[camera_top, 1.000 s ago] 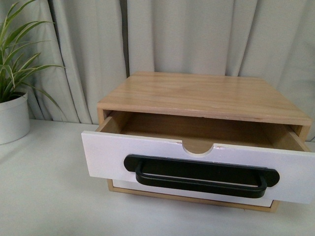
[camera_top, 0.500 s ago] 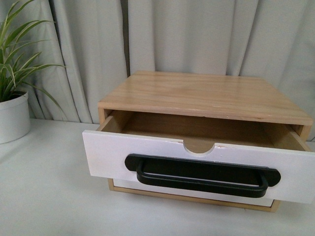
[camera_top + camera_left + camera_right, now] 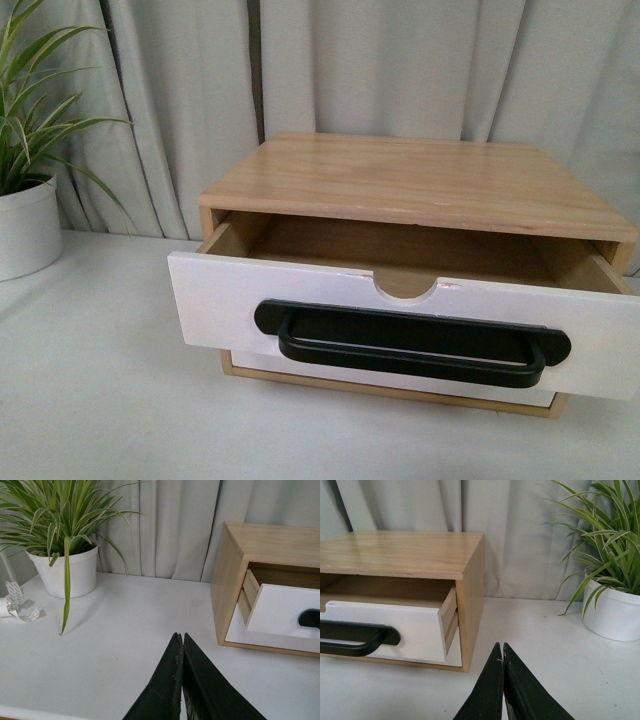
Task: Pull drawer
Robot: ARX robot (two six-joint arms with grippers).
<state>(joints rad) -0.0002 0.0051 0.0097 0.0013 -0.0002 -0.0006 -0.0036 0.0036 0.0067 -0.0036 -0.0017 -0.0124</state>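
Observation:
The drawer [image 3: 230, 300] has a white front, a long black bar handle [image 3: 410, 345] and a half-round notch in its top edge. It stands pulled partway out of the wooden cabinet [image 3: 420, 180], and its inside looks bare. Under it sits a plain white handle-less drawer [image 3: 400, 378], closed. The front view shows neither arm. My left gripper [image 3: 180, 639] is shut and holds nothing, over the table left of the cabinet [image 3: 227, 580]. My right gripper [image 3: 501, 648] is shut on nothing too, near the cabinet's right front corner [image 3: 470, 630]; the drawer [image 3: 415, 625] and handle end [image 3: 375, 636] lie beyond it.
A potted plant in a white pot [image 3: 25, 230] stands at the left of the table, also in the left wrist view [image 3: 67, 572]. Another potted plant [image 3: 612, 610] stands right of the cabinet. A loosely coiled white patterned strap lies at the far left. Grey curtains [image 3: 400, 70] hang behind.
The whole front view has shifted slightly: the cabinet and drawer sit a little higher in the picture than a second ago. The drawer's opening looks about the same.

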